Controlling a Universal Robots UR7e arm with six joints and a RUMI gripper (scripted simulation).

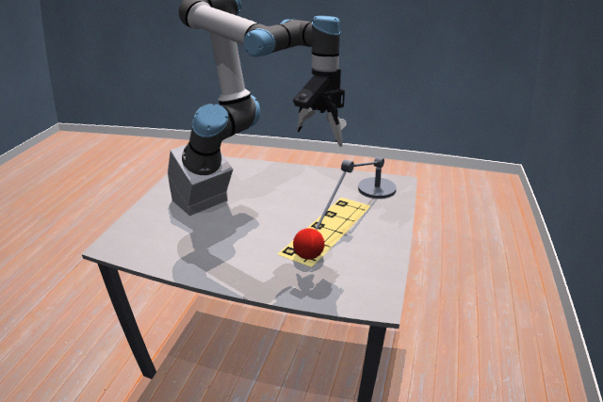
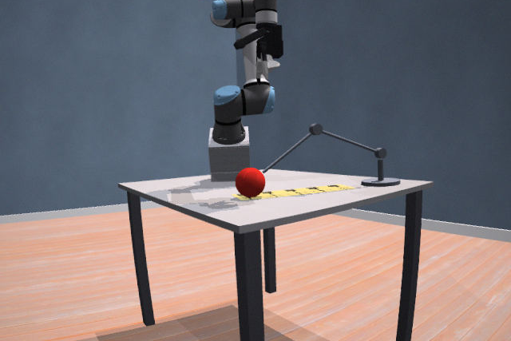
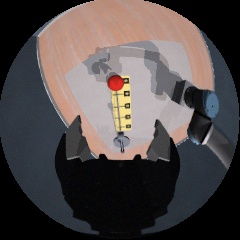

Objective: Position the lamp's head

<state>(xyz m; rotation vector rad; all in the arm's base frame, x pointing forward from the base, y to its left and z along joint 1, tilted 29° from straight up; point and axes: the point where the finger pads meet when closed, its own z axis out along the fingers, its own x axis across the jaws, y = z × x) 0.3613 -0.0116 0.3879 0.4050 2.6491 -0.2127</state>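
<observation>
The lamp has a round dark base [image 1: 377,187] at the far right of the bench, two thin grey links meeting at an elbow joint [image 1: 347,165], and a red ball head [image 1: 307,243]. The head lies low at the far end of the yellow marked strip [image 1: 333,224], touching or nearly touching it, over the outermost marks. It also shows in the exterior view [image 2: 250,182] and the wrist view [image 3: 116,83]. My gripper [image 1: 321,127] is open and empty, high above the lamp's elbow and pointing down. It also shows in the exterior view [image 2: 263,61].
The robot's grey pedestal [image 1: 198,182] stands at the back left of the bench. The bench edge runs close in front of the lamp head.
</observation>
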